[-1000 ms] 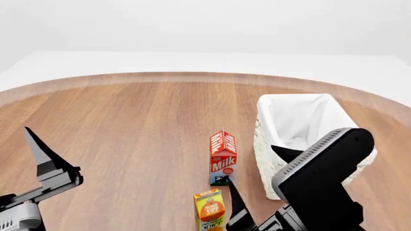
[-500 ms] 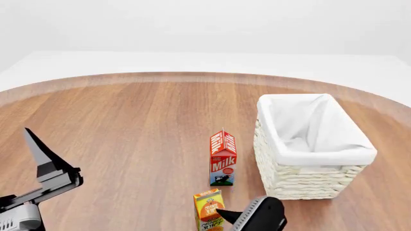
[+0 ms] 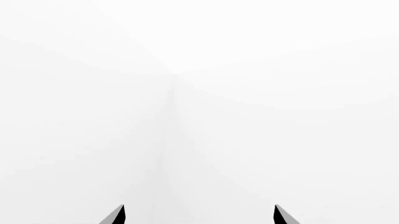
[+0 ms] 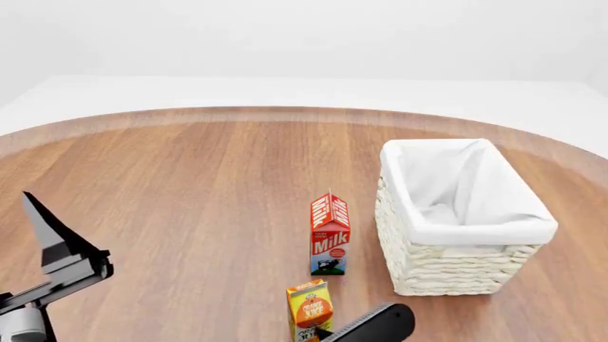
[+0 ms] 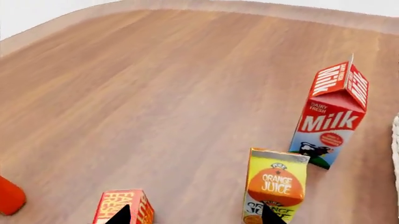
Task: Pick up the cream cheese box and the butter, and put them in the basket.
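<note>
Cream cheese box: not visible in any view; location cannot be told.

Butter: probably the red-orange box with yellow lettering point(image 5: 123, 209), seen only in the right wrist view, standing on the bench just in front of one fingertip. Only its top shows, so the identification is uncertain.

Basket point(image 4: 446, 263): white woven, cloth-lined, empty, at the right of the bench.

Milk carton point(image 4: 329, 234): upright, just left of the basket. Orange juice carton point(image 4: 310, 311): upright, nearer than the milk, close to the right arm.

A red-orange rounded object point(image 5: 9, 196), cut off by the frame; unidentified.

Right gripper point(image 5: 193, 215): open, holding nothing, its two tips straddling the gap between the red-orange box and the juice carton.

Left gripper point(image 3: 198, 215): open, empty, raised at the near left, its camera facing blank white.

Risks, as judged: the right gripper sits close beside the juice carton, so a sideways reach for the butter could topple it, and the milk behind. The similar orange colouring invites grasping the wrong box.
</note>
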Motion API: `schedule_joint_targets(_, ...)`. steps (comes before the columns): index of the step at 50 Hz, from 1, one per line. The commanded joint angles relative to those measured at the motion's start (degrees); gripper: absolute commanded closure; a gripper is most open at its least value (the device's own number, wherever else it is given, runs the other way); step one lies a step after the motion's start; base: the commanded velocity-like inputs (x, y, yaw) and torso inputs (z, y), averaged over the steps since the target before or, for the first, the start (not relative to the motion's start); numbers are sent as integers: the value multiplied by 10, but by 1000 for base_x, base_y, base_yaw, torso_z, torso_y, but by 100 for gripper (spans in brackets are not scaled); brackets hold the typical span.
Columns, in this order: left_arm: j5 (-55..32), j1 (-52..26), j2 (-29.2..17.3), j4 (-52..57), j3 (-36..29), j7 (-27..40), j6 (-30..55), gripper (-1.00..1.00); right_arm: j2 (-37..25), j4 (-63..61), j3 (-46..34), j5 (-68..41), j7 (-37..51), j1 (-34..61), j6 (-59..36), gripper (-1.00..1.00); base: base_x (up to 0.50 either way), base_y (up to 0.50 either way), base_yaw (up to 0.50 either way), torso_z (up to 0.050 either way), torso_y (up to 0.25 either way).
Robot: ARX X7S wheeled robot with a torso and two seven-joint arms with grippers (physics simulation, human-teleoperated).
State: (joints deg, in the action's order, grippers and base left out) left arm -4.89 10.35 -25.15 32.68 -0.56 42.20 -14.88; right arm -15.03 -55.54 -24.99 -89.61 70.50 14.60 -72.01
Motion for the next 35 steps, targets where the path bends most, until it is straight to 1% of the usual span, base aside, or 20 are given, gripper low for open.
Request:
schedule_joint_targets(1,-4,9,11,9,26,-10,-1,-100,56,0,6,118,-48,-85,36,-100,0,0,0,0,0)
schedule_joint_targets(7,-7,12,11,8,28,-9,-4,-100,67,2,-19,155,-50,-100,39,-100,0,0,0,0,0)
schedule_joint_targets(20,-14,15,9,8,33,-7,-8,-100,66,20,-78,224,-64,-112,41,-100,0,0,0,0,0)
schedule_joint_targets(24,-15,15,9,10,34,-6,-6,-100,68,24,-89,231,-60,-106,39,-100,0,0,0,0,0)
schedule_joint_targets(35,-19,20,7,10,40,-4,-11,-100,87,20,-156,250,-30,-74,3,-100,0,0,0,0,0)
